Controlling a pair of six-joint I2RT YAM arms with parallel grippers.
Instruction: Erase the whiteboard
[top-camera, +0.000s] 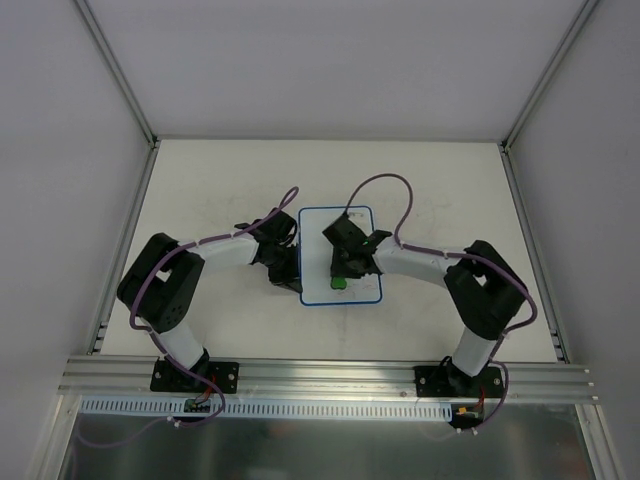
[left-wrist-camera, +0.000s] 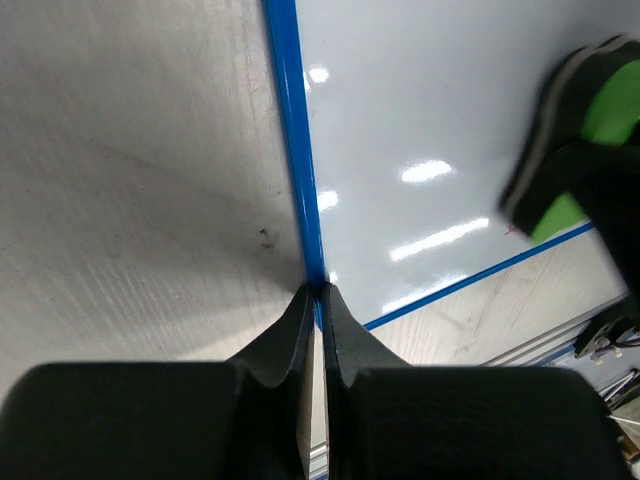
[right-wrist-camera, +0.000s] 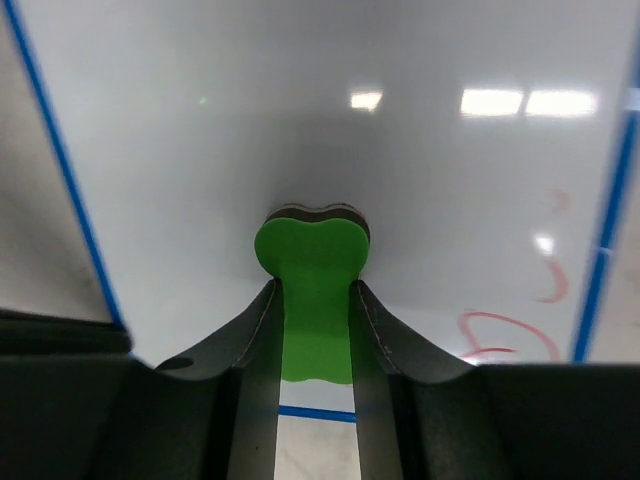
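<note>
I'm watching the small white blue-rimmed whiteboard (top-camera: 318, 225) lying mid-tabletop. My right gripper (right-wrist-camera: 313, 288) is clamping the green bone-shaped foam eraser (right-wrist-camera: 312, 250) onto it by its near edge. My left gripper (left-wrist-camera: 318, 300), jaws pressed together, is touching the left rim. I'm judging it mostly wiped. The right wrist is showing red scribbles (right-wrist-camera: 500, 330) by the near right corner, and overhead is too, faintly.

Lab test cell: alu rail (top-camera: 330, 372), white walls (top-camera: 300, 60).

red scribble (right-wrist-camera: 495, 335) half hidden by right tool (right-wrist-camera: 312, 287).
</note>
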